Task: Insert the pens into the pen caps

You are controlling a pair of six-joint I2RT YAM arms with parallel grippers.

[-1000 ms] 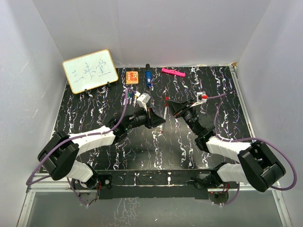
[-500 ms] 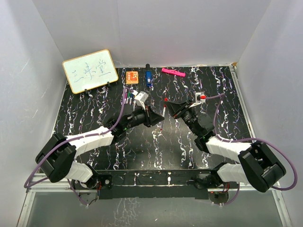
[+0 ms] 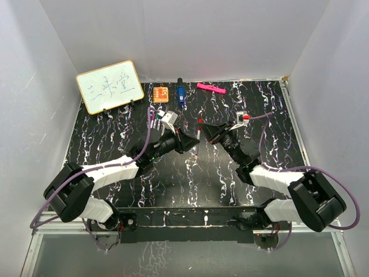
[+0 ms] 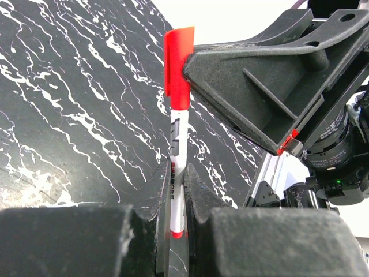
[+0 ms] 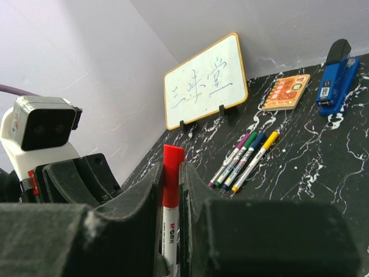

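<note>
One white-barrelled pen [image 4: 177, 164] with a red pen cap [image 4: 177, 69] on its upper end hangs above the middle of the table between both grippers. My left gripper [image 4: 176, 193] is shut on the lower barrel, whose small red end shows below the pads. My right gripper [image 5: 170, 173] is shut on the red cap [image 5: 171, 179], and the white barrel [image 5: 171, 242] runs down between its fingers. In the top view the pen [image 3: 198, 135] stands between the left gripper [image 3: 192, 144] and the right gripper [image 3: 203, 128]. Several capped pens [image 5: 245, 157] lie side by side on the table.
A small whiteboard [image 3: 109, 86] stands at the back left. An orange square block [image 3: 161, 93], a blue and black stapler [image 3: 180, 94] and a flat pink bar [image 3: 210, 88] lie along the back edge. White walls enclose the black marbled table [image 3: 115, 124].
Both grippers have drifted a little toward the back left with the pen between them, and the left gripper has come closer to the right one.
</note>
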